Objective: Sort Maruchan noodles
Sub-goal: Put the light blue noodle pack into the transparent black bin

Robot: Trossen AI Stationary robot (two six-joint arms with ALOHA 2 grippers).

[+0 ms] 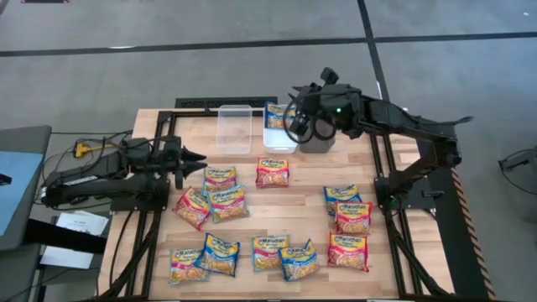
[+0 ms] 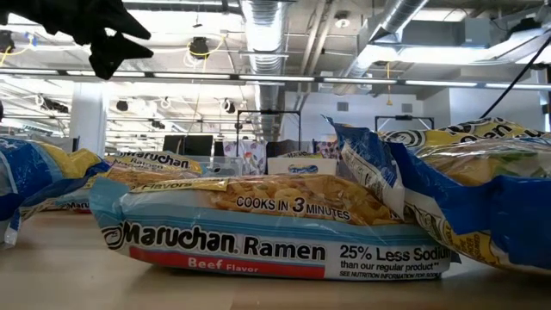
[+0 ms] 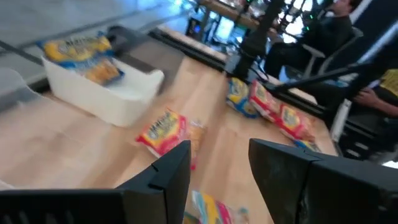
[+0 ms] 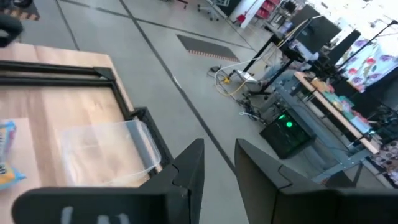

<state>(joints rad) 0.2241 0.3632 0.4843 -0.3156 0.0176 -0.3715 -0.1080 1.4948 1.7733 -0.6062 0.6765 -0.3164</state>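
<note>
You have a wooden counter [image 1: 302,201]. Along its far edge: clear bin [image 1: 235,127], white bin [image 1: 278,138] just right of it, dark grey bin [image 1: 319,143] right again. Seated person [image 3: 339,31] beyond the counter.

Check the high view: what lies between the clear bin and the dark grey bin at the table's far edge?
In the high view, the white bin sits between the clear bin and the dark grey bin, with one blue noodle packet in it.

I see bare desk [image 1: 302,189] between the packet clusters; the right claw [image 1: 295,124] crowds the white bin [image 1: 278,138].
</note>
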